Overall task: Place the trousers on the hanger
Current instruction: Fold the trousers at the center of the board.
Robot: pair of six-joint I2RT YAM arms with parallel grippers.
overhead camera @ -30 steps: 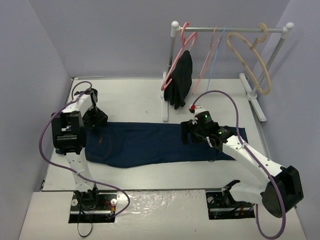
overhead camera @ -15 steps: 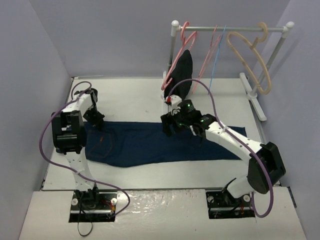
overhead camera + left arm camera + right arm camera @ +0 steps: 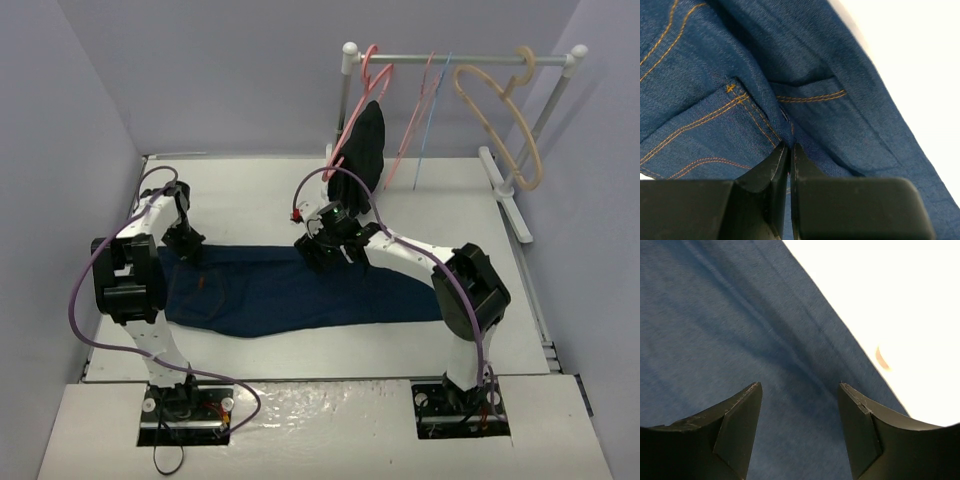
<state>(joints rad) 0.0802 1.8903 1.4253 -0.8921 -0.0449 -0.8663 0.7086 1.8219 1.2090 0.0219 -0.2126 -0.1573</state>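
While the trousers (image 3: 300, 290) lie flat on the tabletop (image 3: 250, 195), my left hand (image 3: 789, 150) pinches their denim by a pocket and my right hand (image 3: 800, 390) gapes over their far edge; the hanger (image 3: 432, 115) hangs on the rack (image 3: 470, 57) beyond, beside a pink hanger (image 3: 408, 140).

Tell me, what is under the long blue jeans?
The trousers lie flat on the white table, which shows all around them. Whatever is right beneath the cloth is covered, so I cannot tell.
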